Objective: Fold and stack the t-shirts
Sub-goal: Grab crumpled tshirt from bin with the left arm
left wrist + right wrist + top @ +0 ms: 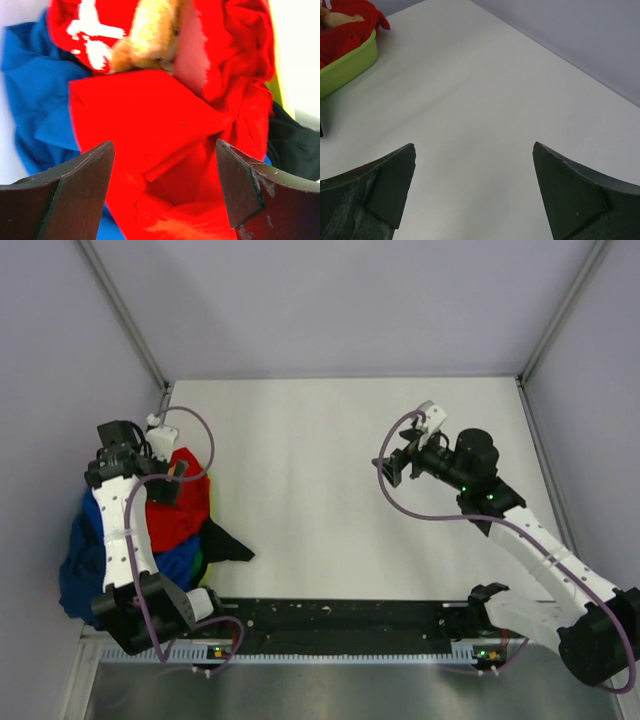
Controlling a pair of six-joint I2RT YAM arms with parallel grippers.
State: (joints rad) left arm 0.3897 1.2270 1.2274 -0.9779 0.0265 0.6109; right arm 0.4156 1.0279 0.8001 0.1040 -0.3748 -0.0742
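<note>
A heap of t-shirts lies at the table's left edge. The bright red shirt (172, 518) is on top, with royal blue (85, 555) under it to the left, black (226, 542) to the right and a lime-green sliver (207, 508). My left gripper (168, 483) is open just above the red shirt (150, 115). Its tan figure (146, 35) and white print (92, 35) lie ahead of the jaws, by a pink patch (192, 55). My right gripper (391, 470) is open and empty over the bare table (485, 90).
Blue cloth (35, 100), black cloth (295, 145) and a lime-green edge (277, 90) flank the red shirt. The right wrist view shows the heap's lime-green edge (345, 65) and red cloth (345, 27) far left. Walls enclose the white table (330, 490); a black rail (340, 618) runs along its near edge.
</note>
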